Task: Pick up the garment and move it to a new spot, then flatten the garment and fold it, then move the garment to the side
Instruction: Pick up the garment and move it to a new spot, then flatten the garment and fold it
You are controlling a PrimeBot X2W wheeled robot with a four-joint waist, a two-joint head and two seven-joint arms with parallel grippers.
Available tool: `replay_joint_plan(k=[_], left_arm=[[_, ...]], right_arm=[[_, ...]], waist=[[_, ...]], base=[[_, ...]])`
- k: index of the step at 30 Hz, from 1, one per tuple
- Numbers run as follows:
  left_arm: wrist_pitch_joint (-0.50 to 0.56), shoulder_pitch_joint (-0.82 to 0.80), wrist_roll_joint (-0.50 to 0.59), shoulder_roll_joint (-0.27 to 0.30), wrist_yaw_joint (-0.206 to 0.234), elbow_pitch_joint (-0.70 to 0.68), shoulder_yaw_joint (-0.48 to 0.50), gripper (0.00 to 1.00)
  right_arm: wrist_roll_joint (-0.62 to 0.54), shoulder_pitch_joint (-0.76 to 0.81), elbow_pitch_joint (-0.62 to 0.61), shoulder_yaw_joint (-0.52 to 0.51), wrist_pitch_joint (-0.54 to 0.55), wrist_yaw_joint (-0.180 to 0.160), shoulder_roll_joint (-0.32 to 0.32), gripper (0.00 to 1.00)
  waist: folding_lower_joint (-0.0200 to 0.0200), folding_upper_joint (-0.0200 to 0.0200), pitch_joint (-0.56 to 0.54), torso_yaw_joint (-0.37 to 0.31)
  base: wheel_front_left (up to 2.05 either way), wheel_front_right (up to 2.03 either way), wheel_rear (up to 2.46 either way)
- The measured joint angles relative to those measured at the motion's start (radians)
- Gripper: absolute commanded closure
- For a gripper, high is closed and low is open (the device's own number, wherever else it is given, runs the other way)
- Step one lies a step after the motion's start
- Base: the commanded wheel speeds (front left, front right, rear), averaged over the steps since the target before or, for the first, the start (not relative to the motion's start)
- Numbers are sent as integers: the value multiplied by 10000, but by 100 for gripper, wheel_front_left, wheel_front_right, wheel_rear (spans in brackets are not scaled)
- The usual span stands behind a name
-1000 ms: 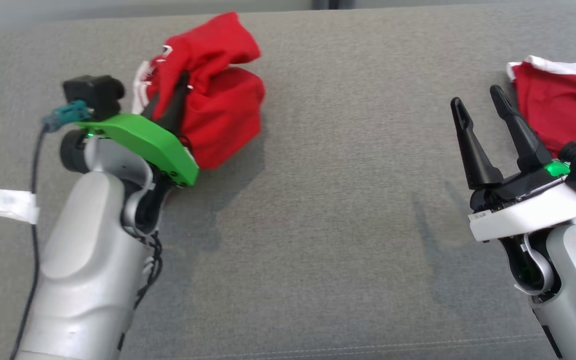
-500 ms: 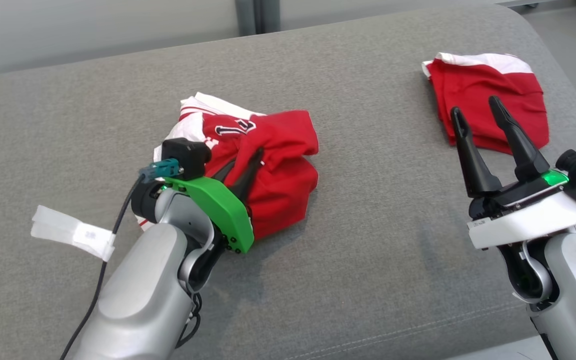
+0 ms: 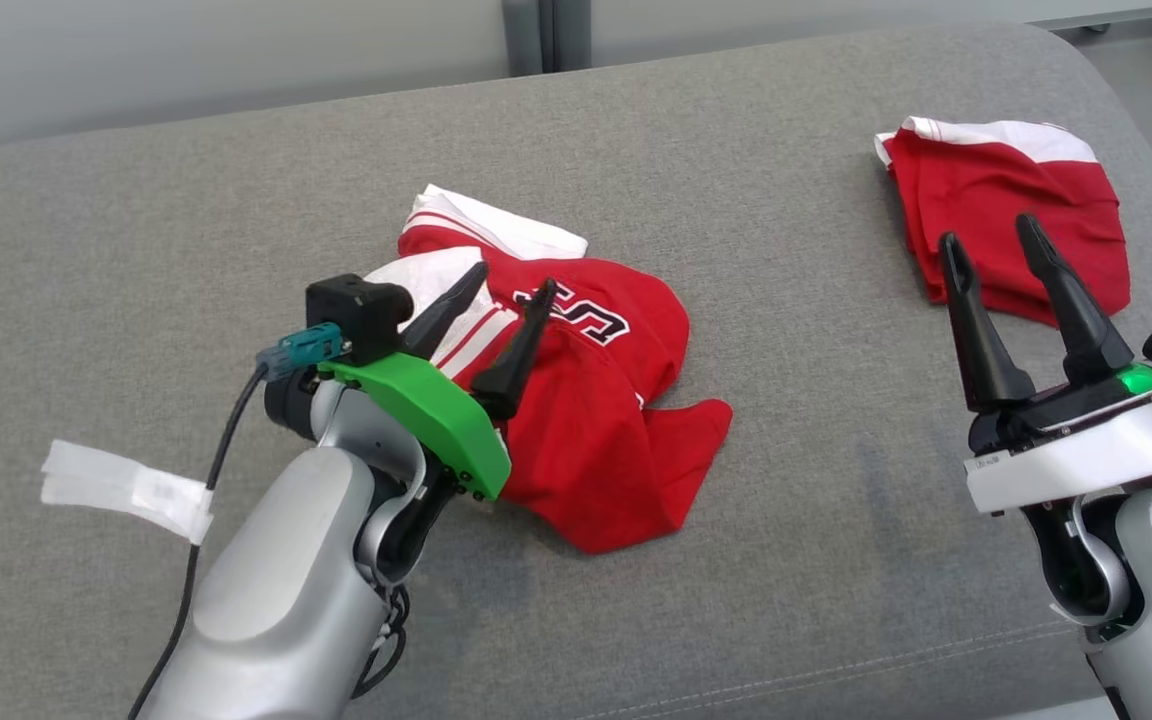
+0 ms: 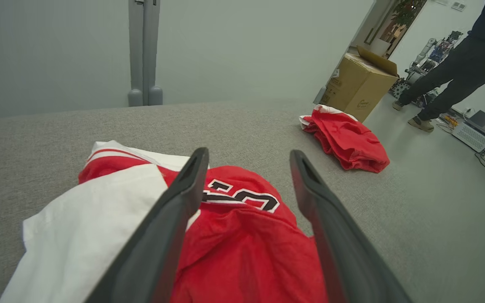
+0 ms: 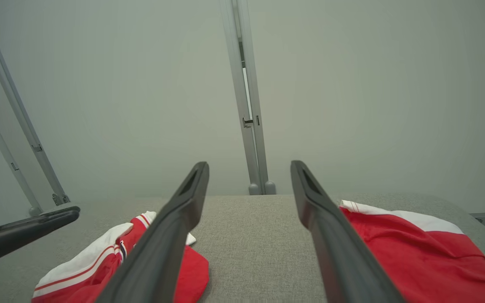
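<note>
Fingers of the left gripper (image 3: 514, 278) stand spread over the crumpled garment (image 3: 601, 440), holding nothing; right gripper (image 3: 987, 230) fingers likewise spread, idle. Garment lies mid-way along the sofa (image 3: 736, 180), apparently already placed. Flattening, folding and moving aside remain.

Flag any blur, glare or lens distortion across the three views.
Head view: sharp, even light, soft shadow under the left arm on the couch. Left wrist view: garment crisp, no glare. Right wrist view: wide-angle bend tilts the side pole.
</note>
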Motion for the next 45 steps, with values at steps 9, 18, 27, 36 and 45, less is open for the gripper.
replay_joint_plan(k=[9,18,27,36,45], left_arm=[[-301,542,-69,357,566,115,832,0],[-514,1191,-255,543,675,52,1012,0],[-683,1407,-251,543,928,-178,1127,0],[-656,1400,-255,535,1028,-514,1137,0],[301,716,-527,560,1206,-316,1273,0]], right_arm=[[96,463,81,539,50,121,21,0],[270,1127,849,1072,815,224,4,0],[364,1230,1471,1553,1655,324,-36,0],[575,855,1854,1841,2351,368,58,0],[610,-295,1916,2150,2911,510,88,0]], waist=[[0,0,-130,528],[0,0,-100,560],[0,0,-6,631],[0,0,443,777],[0,0,1154,976]], base=[[0,0,0],[0,0,0],[0,0,0],[0,0,0],[0,0,0]])
